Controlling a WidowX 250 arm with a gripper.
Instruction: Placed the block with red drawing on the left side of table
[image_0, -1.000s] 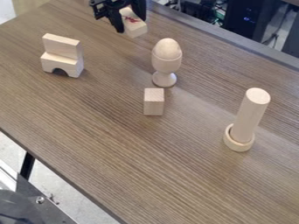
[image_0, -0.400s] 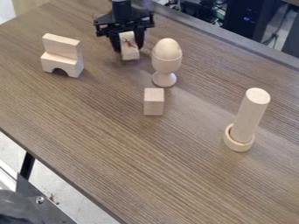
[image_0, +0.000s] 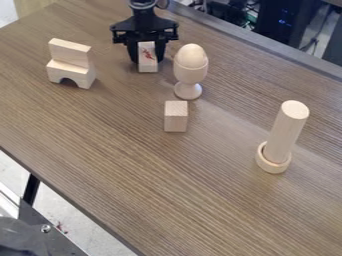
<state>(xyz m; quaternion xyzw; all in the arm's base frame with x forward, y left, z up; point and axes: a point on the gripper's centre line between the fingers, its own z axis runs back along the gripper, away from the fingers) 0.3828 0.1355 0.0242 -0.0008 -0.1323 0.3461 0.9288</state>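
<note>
I had the red-drawing block (image_0: 147, 64) pinched in the gripper (image_0: 148, 59), between the arched block (image_0: 71, 73) and the wooden egg (image_0: 192, 56); whether it touched the table (image_0: 113, 145), I couldn't tell. I judged this the carry, with steady lowering on the left side and release to follow.

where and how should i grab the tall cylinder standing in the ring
Probably the upper part of the cylinder, from above, squeezing opposite sides: it stands tall, clear of the ring around its base, which could obstruct a lower grip.
</note>
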